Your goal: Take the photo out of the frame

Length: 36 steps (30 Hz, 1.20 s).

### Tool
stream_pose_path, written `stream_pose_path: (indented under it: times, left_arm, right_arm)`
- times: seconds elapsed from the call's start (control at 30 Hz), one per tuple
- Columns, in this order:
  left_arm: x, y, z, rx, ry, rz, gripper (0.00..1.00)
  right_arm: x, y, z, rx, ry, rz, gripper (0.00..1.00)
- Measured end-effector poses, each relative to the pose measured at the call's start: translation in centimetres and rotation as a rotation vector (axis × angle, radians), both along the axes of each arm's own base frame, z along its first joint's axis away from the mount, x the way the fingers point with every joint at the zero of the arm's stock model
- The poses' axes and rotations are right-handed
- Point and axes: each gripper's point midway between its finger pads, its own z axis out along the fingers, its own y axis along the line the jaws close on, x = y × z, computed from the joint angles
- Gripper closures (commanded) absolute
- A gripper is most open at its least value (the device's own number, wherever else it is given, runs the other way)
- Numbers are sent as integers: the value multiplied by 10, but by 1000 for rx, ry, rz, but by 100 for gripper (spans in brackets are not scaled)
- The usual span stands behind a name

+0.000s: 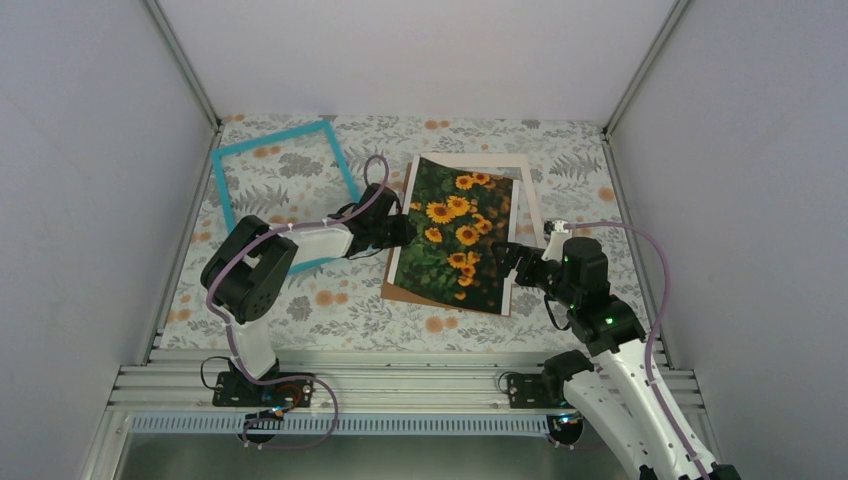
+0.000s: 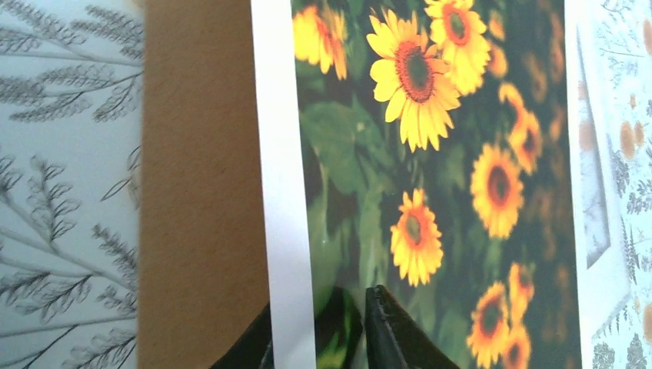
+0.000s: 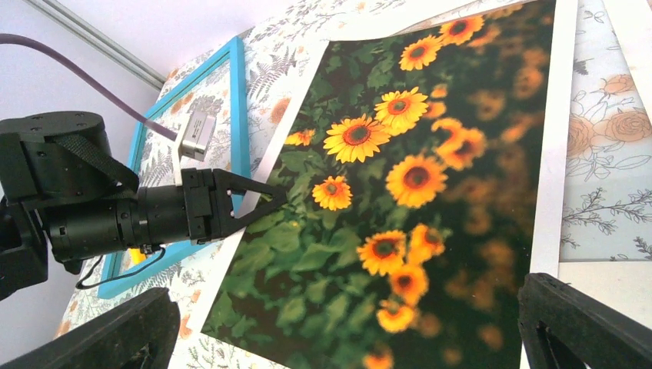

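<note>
Top view: the photo [image 1: 455, 235] lies on the bench, at 3 o'clock of the frame [image 1: 270, 137] and out of it.

Left wrist: my left end effector [image 2: 321, 300] straddles the photo's pale edge, barely parted. I cannot tell if it grips.

Right wrist: my right end effector [image 3: 350, 323] gapes wide and holds nothing.

I'd open the left fully before retreating, so the print isn't dragged.

The frame [image 1: 270, 137] lay on the table [image 1: 330, 310] at the far left, apart from the other things. To its right lay the photo [image 1: 455, 235], on top of the backing board [image 1: 405, 292], which showed under its near left corner. The mat [image 1: 531, 200] showed beyond its far and right sides. The left gripper [image 1: 400, 230] stood between frame and photo, at the photo's left edge. The right gripper [image 1: 503, 255] was at its right edge.
</note>
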Motion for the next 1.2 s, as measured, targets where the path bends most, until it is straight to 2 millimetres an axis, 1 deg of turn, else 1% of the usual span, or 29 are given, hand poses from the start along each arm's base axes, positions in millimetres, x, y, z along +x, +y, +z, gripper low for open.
stream_pose_path:
  times: [0.03, 0.13, 0.23, 0.33, 0.43, 0.53, 0.6, 0.77, 0.83, 0.87, 0.93, 1.03, 1.13, 1.2]
  left_arm:
    - [-1, 3, -3, 8, 4, 9, 69]
    - [-4, 12, -3, 28, 3, 25, 63]
    - [-4, 19, 6, 38, -19, 42, 47]
    - [-5, 29, 19, 40, -51, 64, 32]
    - [-9, 42, 32, 48, -81, 87, 24]
    - [-15, 64, 50, 49, -121, 127, 16]
    - [-18, 85, 66, 48, -157, 169, 12]
    - [-28, 141, 108, 66, -252, 301, 6]
    - [-35, 160, 129, 79, -300, 349, 2]
    - [-40, 167, 139, 80, -326, 368, 0]
    - [-51, 182, 160, 85, -378, 409, 0]
    - [-73, 206, 190, 91, -456, 473, 0]
    - [-91, 225, 212, 101, -511, 520, 0]
    - [-101, 234, 221, 108, -534, 543, 0]
  right_arm:
    - [0, 0, 0, 0, 0, 0, 0]
    - [1, 0, -1, -2, 6, -1, 0]
    - [1, 0, -3, -5, 14, -1, 0]
    - [1, 0, -7, -11, 27, -4, 0]
    - [2, -3, -4, -20, 30, -16, 0]
    - [3, -4, 6, -20, 10, -27, 0]
    - [5, -7, 15, -25, -11, -40, 0]
    - [11, -16, 26, -65, -54, -85, 0]
    - [13, -21, 29, -86, -69, -106, 0]
    - [14, -23, 32, -95, -79, -114, 0]
    - [16, -27, 38, -110, -100, -129, 0]
    - [18, -32, 49, -132, -138, -151, 0]
    - [18, -40, 58, -157, -179, -184, 0]
    - [16, -47, 65, -174, -216, -213, 0]
